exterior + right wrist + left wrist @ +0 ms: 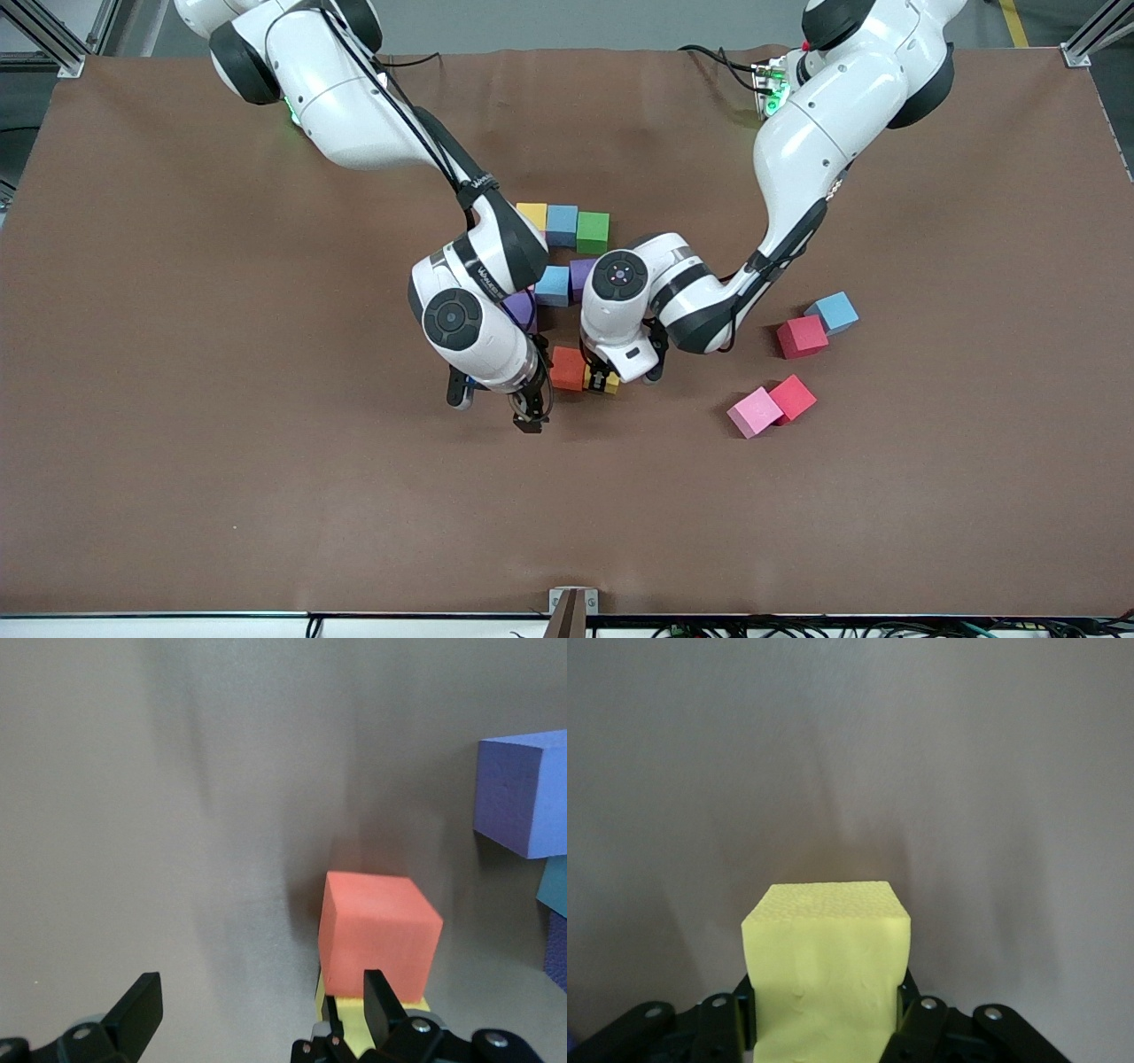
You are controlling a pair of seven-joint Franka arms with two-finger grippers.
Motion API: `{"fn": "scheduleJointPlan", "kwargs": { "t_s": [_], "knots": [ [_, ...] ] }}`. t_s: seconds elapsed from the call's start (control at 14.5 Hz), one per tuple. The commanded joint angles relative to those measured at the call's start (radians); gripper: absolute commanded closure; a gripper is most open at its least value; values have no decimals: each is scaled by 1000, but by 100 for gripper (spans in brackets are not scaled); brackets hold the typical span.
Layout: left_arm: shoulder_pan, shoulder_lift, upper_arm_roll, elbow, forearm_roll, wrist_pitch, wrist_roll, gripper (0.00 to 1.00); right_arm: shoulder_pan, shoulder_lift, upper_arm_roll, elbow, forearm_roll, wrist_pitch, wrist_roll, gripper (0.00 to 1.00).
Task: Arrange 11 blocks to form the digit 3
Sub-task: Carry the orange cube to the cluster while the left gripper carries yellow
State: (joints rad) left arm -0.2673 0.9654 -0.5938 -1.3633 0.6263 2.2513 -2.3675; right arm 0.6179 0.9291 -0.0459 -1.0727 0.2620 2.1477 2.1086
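Observation:
The partial figure lies mid-table: a bar of yellow (532,215), light blue (562,224) and green (593,232) blocks, then light blue (552,285) and purple (582,275), another purple (520,310), and an orange block (568,369). My left gripper (604,381) is shut on a yellow block (826,974), low beside the orange block and touching it. My right gripper (529,409) is open and empty (261,1014), beside the orange block (376,935) toward the right arm's end. The arms hide part of the figure.
Loose cubes lie toward the left arm's end: a light blue one (833,312) touching a red one (802,337), and nearer the camera a pink one (754,412) touching a second red one (793,397). The table is covered by a brown cloth (266,496).

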Motion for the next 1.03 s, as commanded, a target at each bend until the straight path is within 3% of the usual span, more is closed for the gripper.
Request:
{"fn": "scheduleJointPlan", "kwargs": {
  "t_s": [0.0, 0.28, 0.96],
  "knots": [
    [-35, 12, 11, 38, -20, 2, -32, 76, 6, -10, 4, -21, 8, -3, 10, 0],
    [-56, 12, 11, 41, -34, 8, -76, 76, 3, -21, 1, -51, -75, -127, -7, 0],
    [-92, 24, 14, 44, -37, 82, -110, 76, 16, -88, 1, -180, -79, -135, 2, 0]
  ]
}}
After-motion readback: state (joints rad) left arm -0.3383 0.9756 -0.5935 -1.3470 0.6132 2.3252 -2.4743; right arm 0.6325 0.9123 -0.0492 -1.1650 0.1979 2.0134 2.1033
